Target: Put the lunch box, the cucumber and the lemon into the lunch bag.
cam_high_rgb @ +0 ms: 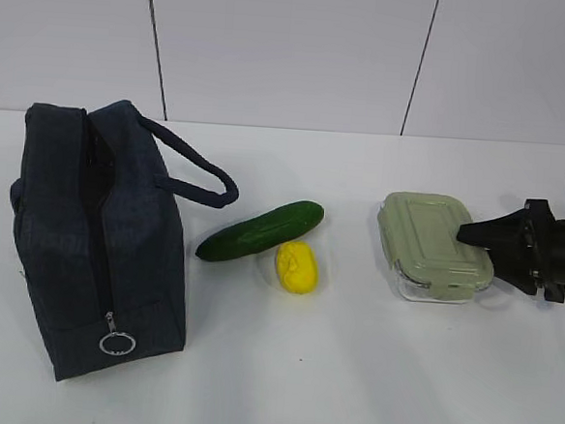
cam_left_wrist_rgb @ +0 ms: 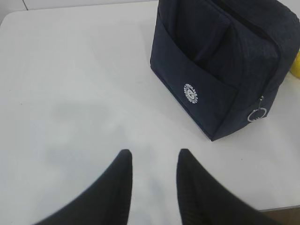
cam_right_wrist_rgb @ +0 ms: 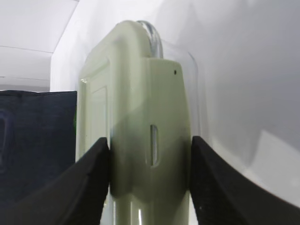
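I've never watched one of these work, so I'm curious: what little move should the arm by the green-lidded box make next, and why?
Probably lift the lunch box a little off the table. The right gripper already has a finger against each side of its lid end, and the box seems to sit on the table, well to the right of the lunch bag it must go into.

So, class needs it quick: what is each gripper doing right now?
Left gripper: open, holding nothing, above the table.
Right gripper: jaws closed on the lunch box.
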You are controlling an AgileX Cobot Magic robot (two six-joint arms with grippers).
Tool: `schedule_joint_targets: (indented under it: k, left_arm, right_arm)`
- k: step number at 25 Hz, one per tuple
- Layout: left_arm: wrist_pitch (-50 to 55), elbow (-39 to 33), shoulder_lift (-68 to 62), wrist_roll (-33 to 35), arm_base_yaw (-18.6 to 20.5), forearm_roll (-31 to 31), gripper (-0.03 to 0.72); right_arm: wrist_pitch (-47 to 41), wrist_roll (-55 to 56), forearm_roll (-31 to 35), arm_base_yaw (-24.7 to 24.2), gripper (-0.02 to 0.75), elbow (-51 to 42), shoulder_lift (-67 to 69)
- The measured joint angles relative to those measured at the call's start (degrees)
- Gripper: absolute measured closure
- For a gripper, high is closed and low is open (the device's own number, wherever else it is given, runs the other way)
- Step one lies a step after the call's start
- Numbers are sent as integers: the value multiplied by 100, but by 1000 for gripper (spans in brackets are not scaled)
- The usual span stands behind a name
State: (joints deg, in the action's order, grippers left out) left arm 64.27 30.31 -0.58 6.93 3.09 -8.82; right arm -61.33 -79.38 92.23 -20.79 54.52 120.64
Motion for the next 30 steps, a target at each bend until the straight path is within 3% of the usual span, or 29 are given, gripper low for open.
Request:
schedule_joint_targets:
  k: [30]
  left_arm:
    - [0,0,0,0,0,-13,452]
  right_arm:
    - [-141,144,-213,0,340,0,-294]
